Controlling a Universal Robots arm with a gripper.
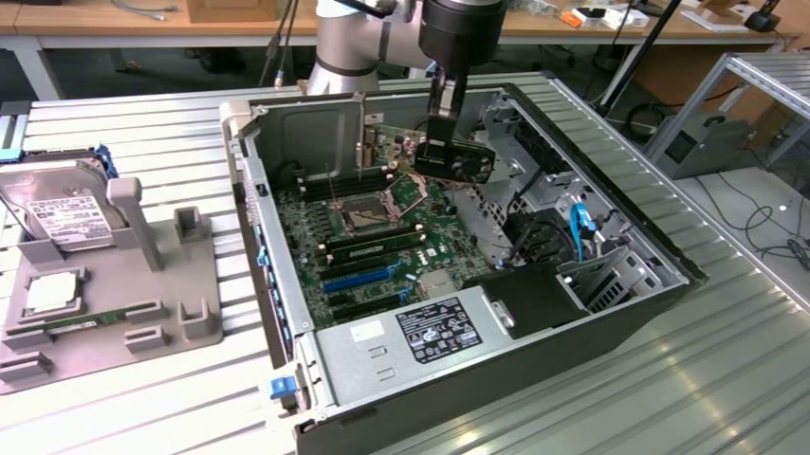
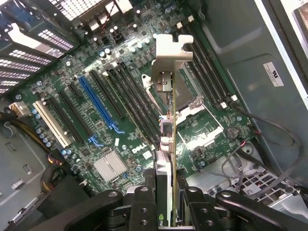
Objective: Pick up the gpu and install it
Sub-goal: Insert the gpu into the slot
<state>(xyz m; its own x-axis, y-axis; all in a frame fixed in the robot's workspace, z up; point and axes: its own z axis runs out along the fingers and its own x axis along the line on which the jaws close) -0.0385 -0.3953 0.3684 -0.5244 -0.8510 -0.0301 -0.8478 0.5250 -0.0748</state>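
Here, at the exterior view's left, the hard drive (image 1: 57, 213) lies near the edge of the surface (image 1: 152, 123). Rightward, the hand (image 1: 445, 142) grips the gpu (image 1: 458, 163), tilted above the motherboard (image 1: 379, 227) in the open case (image 1: 658, 248). Lowered askew, it could miss the expansion slots (image 1: 358, 280).

arm (image 1: 348, 47) upright, wrist (image 1: 462, 28) vertical, hand (image 1: 446, 144) pointing down, clamped

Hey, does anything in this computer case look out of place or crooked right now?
Nothing looks damaged or spilled. The one thing out of place is the gpu: the claw holds it in the air over the motherboard, seated in no slot.
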